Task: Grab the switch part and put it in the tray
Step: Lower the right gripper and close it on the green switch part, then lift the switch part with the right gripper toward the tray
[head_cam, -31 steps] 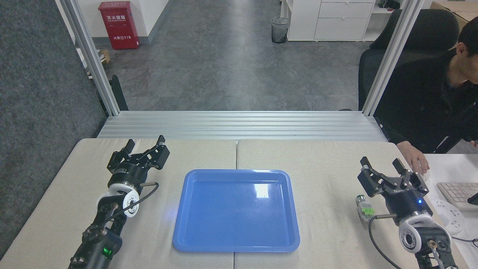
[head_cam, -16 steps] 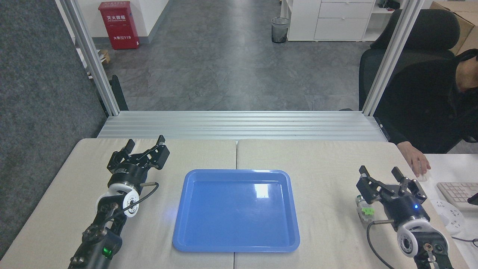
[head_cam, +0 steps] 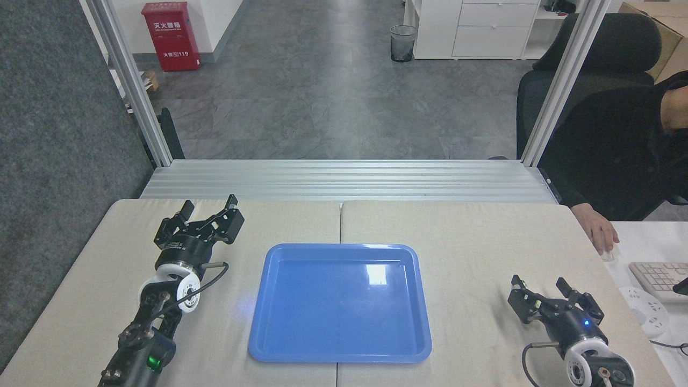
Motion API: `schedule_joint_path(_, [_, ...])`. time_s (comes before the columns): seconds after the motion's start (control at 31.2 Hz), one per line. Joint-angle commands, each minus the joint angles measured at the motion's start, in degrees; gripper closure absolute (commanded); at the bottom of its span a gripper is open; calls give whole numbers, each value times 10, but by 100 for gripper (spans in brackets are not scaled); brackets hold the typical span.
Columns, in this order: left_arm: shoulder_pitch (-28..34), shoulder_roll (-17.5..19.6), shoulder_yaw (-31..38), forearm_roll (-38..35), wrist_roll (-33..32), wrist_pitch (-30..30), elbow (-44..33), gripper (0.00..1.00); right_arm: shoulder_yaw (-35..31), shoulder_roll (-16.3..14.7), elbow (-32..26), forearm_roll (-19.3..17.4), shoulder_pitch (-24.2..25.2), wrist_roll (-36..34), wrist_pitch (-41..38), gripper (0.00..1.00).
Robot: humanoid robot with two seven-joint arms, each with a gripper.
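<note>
The blue tray lies flat and empty in the middle of the beige table. My left gripper rests to the tray's left near the table's far side, open and holding nothing. Low at the front right of the table, my right gripper has its fingers spread open and pointing away from me. The switch part is hidden; no part of it shows clearly around the right gripper's body.
A person in black sits at the right, one hand on a mouse at the table's right edge. A keyboard lies on the adjoining white desk. Aluminium rails border the table's far edge.
My right gripper has drawn back toward me and lower, staying open, and now covers the spot where the switch part lay. The person leaned away. My left arm has not moved.
</note>
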Motion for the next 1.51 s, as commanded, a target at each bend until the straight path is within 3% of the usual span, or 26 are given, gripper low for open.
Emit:
schedule_joint_path(0.0, [0, 0, -1, 0, 0, 0, 0, 0, 21, 5, 97, 2, 1, -1, 0, 0])
schedule_joint_path(0.19, [0, 0, 0, 0, 0, 0, 0, 0, 22, 11, 105, 1, 4, -1, 2, 2])
schedule_joint_path(0.22, [0, 0, -1, 0, 0, 0, 0, 0, 23, 13, 105, 1, 5, -2, 1, 12])
schedule_joint_path(0.32, [0, 0, 0, 0, 0, 0, 0, 0, 22, 18, 102, -2, 5, -4, 1, 65])
schedule_joint_path(0.42, [0, 0, 0, 0, 0, 0, 0, 0, 19, 26, 88, -6, 5, -5, 1, 99])
schedule_joint_path(0.67, [0, 0, -1, 0, 0, 0, 0, 0, -4, 37, -7, -12, 5, -6, 5, 100])
schedule_joint_path(0.9, [0, 0, 0, 0, 0, 0, 0, 0, -11, 40, -159, -23, -12, 12, 3, 100])
schedule_joint_path(1.03, [0, 0, 0, 0, 0, 0, 0, 0, 39, 91, -230, -21, -13, 54, 1, 100])
schedule_joint_path(1.16, [0, 0, 0, 0, 0, 0, 0, 0, 117, 138, -246, -4, -10, 58, 2, 100])
schedule_joint_path(1.32, [0, 0, 0, 0, 0, 0, 0, 0, 193, 142, -241, 55, -7, 56, 5, 100])
schedule_joint_path(1.48, [0, 0, 0, 0, 0, 0, 0, 0, 264, 168, -206, 94, -12, 56, 7, 100])
